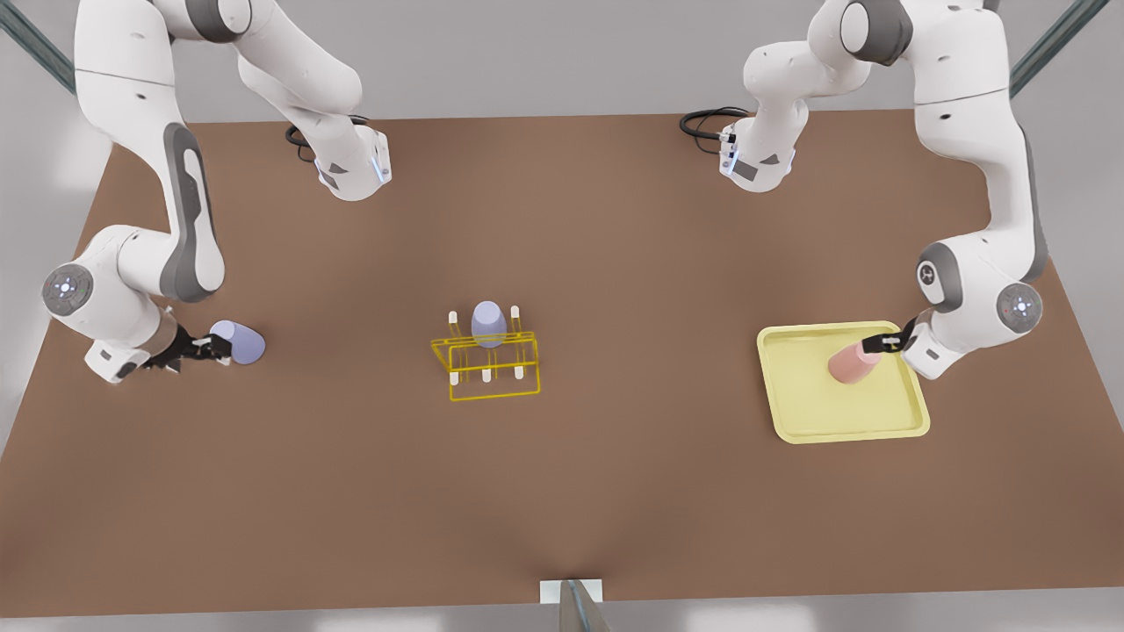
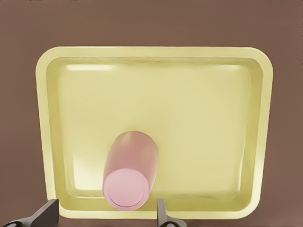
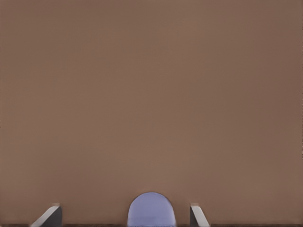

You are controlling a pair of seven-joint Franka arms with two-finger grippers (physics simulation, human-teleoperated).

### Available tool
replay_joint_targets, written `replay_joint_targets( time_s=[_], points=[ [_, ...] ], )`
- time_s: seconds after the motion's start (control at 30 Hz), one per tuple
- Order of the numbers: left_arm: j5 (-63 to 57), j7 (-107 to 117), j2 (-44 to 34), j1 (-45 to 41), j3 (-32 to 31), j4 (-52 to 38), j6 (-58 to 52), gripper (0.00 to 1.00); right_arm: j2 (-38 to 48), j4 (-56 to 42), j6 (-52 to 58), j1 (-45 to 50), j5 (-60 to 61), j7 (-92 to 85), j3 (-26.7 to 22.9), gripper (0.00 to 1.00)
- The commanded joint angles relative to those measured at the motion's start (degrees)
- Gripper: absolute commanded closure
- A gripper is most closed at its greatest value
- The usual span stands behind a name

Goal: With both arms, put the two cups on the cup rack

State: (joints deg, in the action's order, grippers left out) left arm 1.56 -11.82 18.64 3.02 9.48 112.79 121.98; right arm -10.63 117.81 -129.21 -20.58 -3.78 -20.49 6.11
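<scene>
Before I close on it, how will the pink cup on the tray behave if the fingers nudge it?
The pink cup stands upside down in the yellow tray, so it may slide or tip. The left gripper is open, a finger either side, which should limit sliding. Its smooth wall may slip.

Counts: two lavender cups, one on table (image 1: 239, 341) at 9 o'clock, one on cup rack (image 1: 487, 323) at centre; one pink cup (image 1: 850, 363); one yellow cup rack (image 1: 486, 367); one pale-yellow tray (image 1: 795, 351) at 3 o'clock; two white arms; two grippers, left gripper (image 1: 881, 343), right gripper (image 1: 209, 347).
</scene>
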Motion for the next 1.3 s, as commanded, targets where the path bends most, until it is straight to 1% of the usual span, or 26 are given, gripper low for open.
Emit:
replay_joint_targets(
  time_s=[0.0,0.13,0.4,0.63,0.7,0.87,0.93,1.0,1.27],
  points=[
    [-0.06,-12.53,0.08,-0.38,0.01,1.29,3.44,0.00,1.76,2.43,-5.35,-0.07,1.23,-12.20,-0.05,0.00],
    [0.11,-12.26,2.10,-1.62,0.01,2.52,6.95,0.00,1.14,6.03,-9.57,-2.09,1.23,-14.57,-0.22,0.00],
    [0.38,-12.26,7.11,-1.18,0.01,2.52,11.35,0.00,-1.76,7.97,-10.62,-4.47,1.23,-15.36,-0.49,0.00],
    [2.75,-12.26,7.38,-1.00,0.10,4.63,13.29,0.00,-1.41,11.31,-11.06,-5.08,0.71,-16.16,-1.27,0.00],
    [2.75,-12.26,7.38,-0.91,0.19,4.63,13.29,0.00,-1.41,14.12,-14.58,-5.08,0.62,-16.24,-1.80,0.00],
    [2.75,-12.26,7.55,-0.91,0.19,4.63,13.29,0.00,-2.29,14.91,-15.19,-5.26,0.71,-16.24,-2.16,0.00],
    [2.75,-12.26,7.64,-1.00,0.19,4.63,13.29,0.00,-3.16,15.61,-17.13,-5.26,0.71,-16.33,-2.24,0.00],
    [2.75,-12.26,7.73,-1.09,0.19,4.63,13.29,0.08,-3.95,16.14,-18.45,-5.34,0.71,-16.33,-2.42,0.00],
    [2.66,-12.35,7.29,-1.09,0.37,4.46,12.85,0.09,-4.92,17.46,-20.47,-5.43,0.71,-16.42,-2.95,0.00]
  ],
)
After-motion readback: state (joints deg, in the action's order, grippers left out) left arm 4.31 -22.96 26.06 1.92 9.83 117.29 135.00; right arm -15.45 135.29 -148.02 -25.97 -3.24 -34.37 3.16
